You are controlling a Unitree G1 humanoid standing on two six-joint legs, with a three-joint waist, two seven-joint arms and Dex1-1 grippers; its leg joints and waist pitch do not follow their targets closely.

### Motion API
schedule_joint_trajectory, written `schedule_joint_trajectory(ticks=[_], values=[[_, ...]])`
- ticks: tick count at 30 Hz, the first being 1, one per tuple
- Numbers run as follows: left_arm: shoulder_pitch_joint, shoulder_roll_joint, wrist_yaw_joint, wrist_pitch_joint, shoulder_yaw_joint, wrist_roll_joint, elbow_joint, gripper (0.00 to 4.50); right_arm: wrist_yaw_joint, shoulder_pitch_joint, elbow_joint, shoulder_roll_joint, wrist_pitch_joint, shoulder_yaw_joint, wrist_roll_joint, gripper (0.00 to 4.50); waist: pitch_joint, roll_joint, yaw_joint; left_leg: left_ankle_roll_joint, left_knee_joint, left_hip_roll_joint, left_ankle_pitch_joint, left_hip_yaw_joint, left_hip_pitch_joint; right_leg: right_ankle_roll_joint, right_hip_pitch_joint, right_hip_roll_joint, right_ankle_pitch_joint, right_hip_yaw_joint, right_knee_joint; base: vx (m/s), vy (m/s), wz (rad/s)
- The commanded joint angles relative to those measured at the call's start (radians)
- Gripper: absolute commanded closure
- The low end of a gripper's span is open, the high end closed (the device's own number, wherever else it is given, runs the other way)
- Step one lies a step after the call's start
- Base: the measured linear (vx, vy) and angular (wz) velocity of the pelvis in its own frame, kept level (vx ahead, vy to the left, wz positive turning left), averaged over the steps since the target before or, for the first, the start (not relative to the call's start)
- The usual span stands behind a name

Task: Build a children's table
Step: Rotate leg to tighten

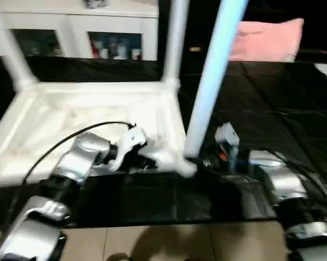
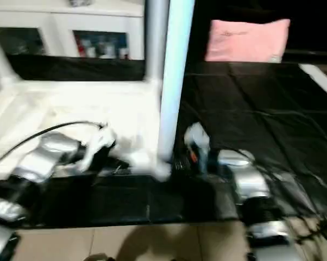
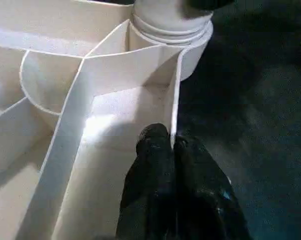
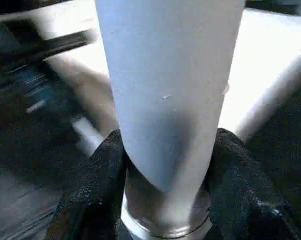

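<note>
**Table upside down, a gripper at its near corner on each side**

Nearest the camera runs a strip of tan floor (image 1: 152, 242), and beyond it a black mat (image 1: 261, 109) that carries everything else. The two silver forearms reach in over the mat's near edge.

The left gripper (image 3: 171, 142) has its two black fingers (image 3: 150, 165) pressed together on the thin outer rim wall of the children's table (image 1: 87, 117), close to the near right corner (the wall runs in between the fingertips, so it looks pinched, though the blur makes that hard to settle). The table lies with its ribbed underside up, towards the left of the mat.

The right gripper (image 4: 165, 150) has closed, one finger on either side of the near right leg (image 1: 212, 81), low down just above the collar of its corner socket (image 3: 173, 27). Both pads appear to touch the tube. That leg rises from the socket with a slight lean to the right.

Further back, two more legs stand in the far corners: one at the far right (image 1: 174, 41), upright, and one at the far left (image 1: 8, 46), leaning left.

Past the mat's far edge stands a white cabinet (image 1: 76, 27) with glass doors, and to its right a pink pillow (image 1: 269, 38).
</note>
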Motion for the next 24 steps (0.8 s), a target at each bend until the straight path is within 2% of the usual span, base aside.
schedule_joint_trajectory(ticks=[1,3,5,6,8,10,11,12,13,17,20,22,24], values=[[-0.032,-0.096,0.104,0.055,0.013,-0.024,-0.014,4.50,-0.177,-0.012,0.092,0.104,0.097,0.031,-0.029,2.53,-0.062,0.005,-0.004,-0.005,-0.069,0.032,-0.262,-0.014,0.005,-0.143,0.043,-0.085,-0.445,0.045,-0.100,0.000,0.000,0.00],[-0.050,-0.135,0.176,0.077,0.026,-0.015,0.003,4.50,-0.292,-0.043,0.142,0.165,0.126,-0.001,-0.011,2.53,-0.061,0.004,-0.010,0.000,-0.068,0.027,-0.268,-0.015,0.004,-0.127,0.043,-0.084,-0.484,0.044,-0.106,0.000,0.000,0.00],[-0.064,-0.160,0.222,0.082,0.042,-0.018,0.019,4.50,-0.340,-0.060,0.164,0.192,0.126,-0.010,-0.008,2.53,-0.061,0.005,-0.013,0.003,-0.067,0.026,-0.269,-0.015,0.006,-0.118,0.040,-0.083,-0.499,0.043,-0.111,0.000,0.000,0.00],[-0.088,-0.195,0.292,0.081,0.071,-0.028,0.050,4.50,-0.403,-0.080,0.186,0.223,0.121,-0.002,-0.034,2.53,-0.061,0.008,-0.018,0.002,-0.065,0.025,-0.269,-0.012,0.007,-0.118,0.035,-0.079,-0.485,0.044,-0.110,0.000,0.000,0.00],[-0.118,-0.239,0.377,0.078,0.102,-0.035,0.088,4.50,-0.476,-0.107,0.212,0.269,0.111,0.013,-0.072,2.53,-0.063,0.007,-0.021,-0.002,-0.067,0.025,-0.278,-0.015,0.007,-0.119,0.038,-0.080,-0.475,0.043,-0.109,0.000,0.000,0.00],[-0.130,-0.252,0.396,0.067,0.099,-0.026,0.105,4.50,-0.474,-0.124,0.223,0.298,0.085,0.036,-0.094,2.53,-0.062,0.005,-0.022,0.005,-0.068,0.026,-0.277,-0.015,0.004,-0.127,0.037,-0.079,-0.445,0.045,-0.105,0.000,0.000,0.00],[-0.132,-0.252,0.395,0.065,0.093,-0.019,0.106,4.50,-0.477,-0.129,0.224,0.307,0.071,0.037,-0.098,2.53,-0.064,0.006,-0.020,0.012,-0.067,0.025,-0.285,-0.014,0.007,-0.124,0.037,-0.081,-0.450,0.046,-0.107,0.000,0.000,0.00],[-0.134,-0.249,0.391,0.063,0.088,-0.013,0.105,4.50,-0.479,-0.131,0.223,0.310,0.059,0.037,-0.101,1.97,-0.064,0.007,-0.021,0.019,-0.067,0.026,-0.281,-0.014,0.004,-0.125,0.038,-0.082,-0.437,0.048,-0.105,0.000,0.000,0.00],[-0.133,-0.242,0.381,0.063,0.083,-0.008,0.102,4.50,-0.484,-0.130,0.217,0.306,0.050,0.034,-0.102,1.83,-0.065,0.006,-0.020,0.024,-0.068,0.025,-0.273,-0.014,0.002,-0.122,0.040,-0.081,-0.433,0.047,-0.105,0.000,0.000,0.00],[-0.111,-0.209,0.337,0.045,0.062,0.015,0.077,4.50,-0.489,-0.116,0.199,0.279,0.024,0.003,-0.083,1.66,-0.064,0.006,-0.018,0.030,-0.069,0.026,-0.267,-0.014,0.002,-0.113,0.040,-0.083,-0.451,0.047,-0.108,0.000,0.000,0.00],[-0.094,-0.182,0.297,0.012,0.045,0.024,0.077,4.50,-0.467,-0.097,0.183,0.247,-0.008,-0.026,-0.076,1.41,-0.066,0.008,-0.018,0.030,-0.071,0.029,-0.266,-0.013,0.002,-0.120,0.038,-0.082,-0.416,0.049,-0.105,0.000,0.000,0.00],[-0.079,-0.158,0.267,0.003,0.032,0.030,0.068,4.50,-0.426,-0.080,0.162,0.219,-0.030,-0.036,-0.067,1.08,-0.067,0.006,-0.018,0.036,-0.071,0.029,-0.255,-0.012,-0.002,-0.128,0.043,-0.082,-0.382,0.050,-0.100,0.000,0.000,0.00],[-0.073,-0.147,0.252,0.000,0.029,0.030,0.064,4.50,-0.403,-0.072,0.149,0.204,-0.038,-0.038,-0.062,1.00,-0.069,0.005,-0.016,0.043,-0.068,0.028,-0.234,-0.010,-0.003,-0.134,0.046,-0.083,-0.363,0.051,-0.098,0.000,0.000,0.00]])
